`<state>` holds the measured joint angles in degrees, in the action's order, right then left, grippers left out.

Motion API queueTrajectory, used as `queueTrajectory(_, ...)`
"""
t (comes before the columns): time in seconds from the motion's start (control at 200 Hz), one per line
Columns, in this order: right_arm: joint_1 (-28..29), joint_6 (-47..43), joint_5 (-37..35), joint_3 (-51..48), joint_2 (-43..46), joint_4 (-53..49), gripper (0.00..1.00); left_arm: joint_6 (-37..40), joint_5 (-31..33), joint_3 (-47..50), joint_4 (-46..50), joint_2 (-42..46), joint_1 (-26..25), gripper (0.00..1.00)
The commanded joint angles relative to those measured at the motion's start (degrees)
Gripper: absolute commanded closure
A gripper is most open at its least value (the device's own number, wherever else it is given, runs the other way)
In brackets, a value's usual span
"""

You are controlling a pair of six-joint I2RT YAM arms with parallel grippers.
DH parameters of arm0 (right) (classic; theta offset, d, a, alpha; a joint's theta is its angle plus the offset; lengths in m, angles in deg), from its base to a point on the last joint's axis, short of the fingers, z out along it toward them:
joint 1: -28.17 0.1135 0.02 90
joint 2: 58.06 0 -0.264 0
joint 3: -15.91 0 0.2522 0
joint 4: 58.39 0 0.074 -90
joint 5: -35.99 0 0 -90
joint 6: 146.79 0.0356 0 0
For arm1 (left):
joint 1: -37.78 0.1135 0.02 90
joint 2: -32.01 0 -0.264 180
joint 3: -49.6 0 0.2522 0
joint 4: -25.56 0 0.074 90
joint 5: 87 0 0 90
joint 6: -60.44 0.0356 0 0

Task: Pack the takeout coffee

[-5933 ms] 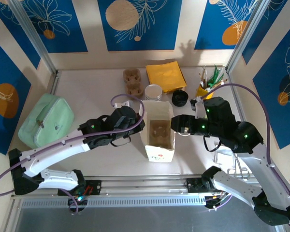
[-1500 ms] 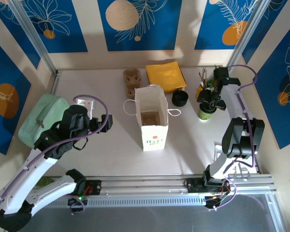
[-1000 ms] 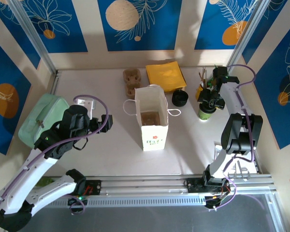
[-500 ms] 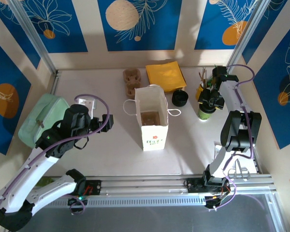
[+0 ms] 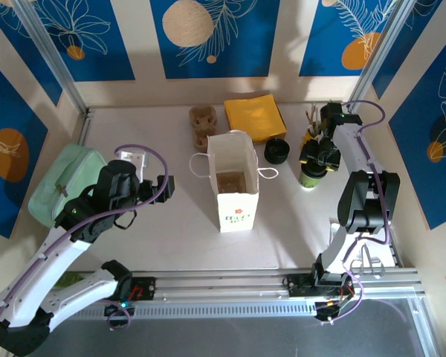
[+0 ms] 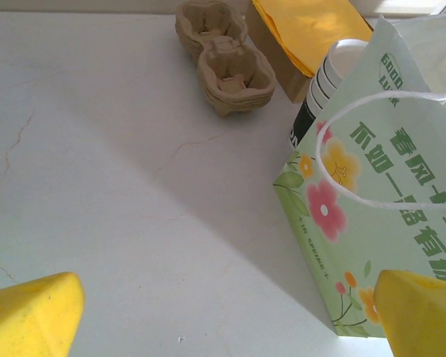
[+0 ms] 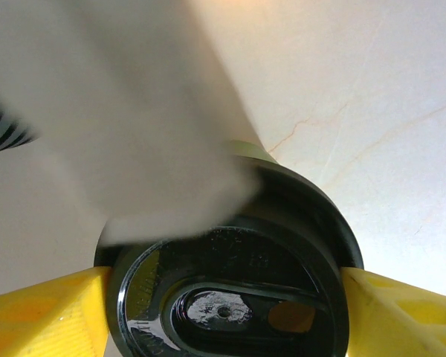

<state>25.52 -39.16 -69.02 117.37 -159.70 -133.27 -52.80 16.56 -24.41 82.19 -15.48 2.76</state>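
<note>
The right gripper [image 5: 314,158] presses its fingers [image 7: 41,312] against both sides of the takeout coffee [image 5: 309,177] lid. The cup stands on the table [image 5: 156,130], well right of the paper bag [image 5: 236,195], and has shifted slightly bagward since half a second ago. The left gripper [image 5: 154,187] has its jaws spread wide.
</note>
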Motion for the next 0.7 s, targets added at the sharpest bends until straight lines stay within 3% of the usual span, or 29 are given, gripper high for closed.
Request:
queueTrajectory(0.0,1.1,1.3,2.4,-1.5,3.0,-2.6,0.25,1.7,-0.5,-0.4,0.0,-0.1,0.7,0.01)
queueTrajectory(0.695,10.2,3.2,0.6,-6.8,8.7,-4.4,0.24,1.4,-0.3,-0.2,1.8,2.2,0.9,0.01)
